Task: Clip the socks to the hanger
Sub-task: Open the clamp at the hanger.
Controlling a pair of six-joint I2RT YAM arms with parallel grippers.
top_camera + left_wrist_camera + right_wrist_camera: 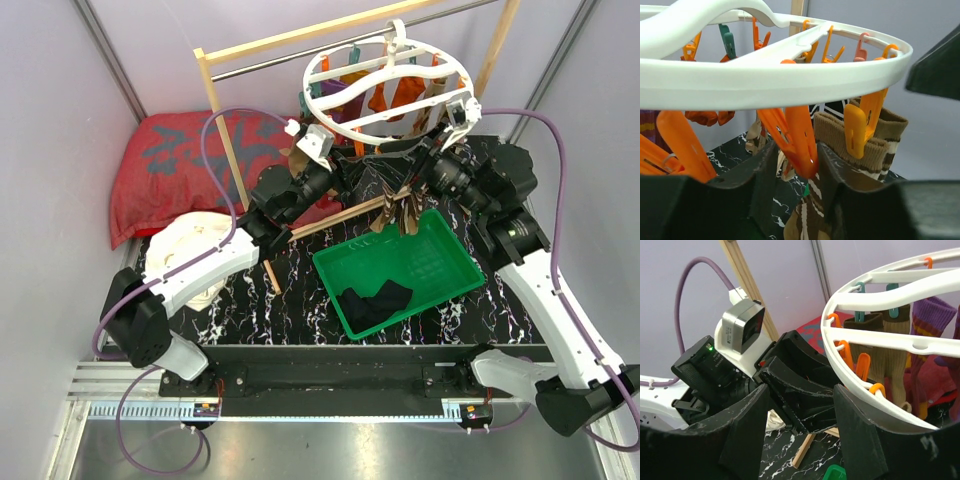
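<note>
Jaws on my left gripper (pixel 799 162) sit either side of the tip of an orange clip (pixel 797 135), right up against it, but I honestly can't tell if they're pinching it. Just behind, a striped sock (pixel 875 150), brown and cream, hangs from a paler clip (pixel 857 132) on the white hanger (pixel 790 82). My right gripper (pixel 800 405) has its jaws wide apart with nothing in them, up by the hanger's rim and facing the left one. Further round hang brown socks (pixel 885 355) and a purple sock (pixel 935 320). Down on the counter (pixel 300 300), a green tray (pixel 445 250) holds a black sock (pixel 375 300).
</note>
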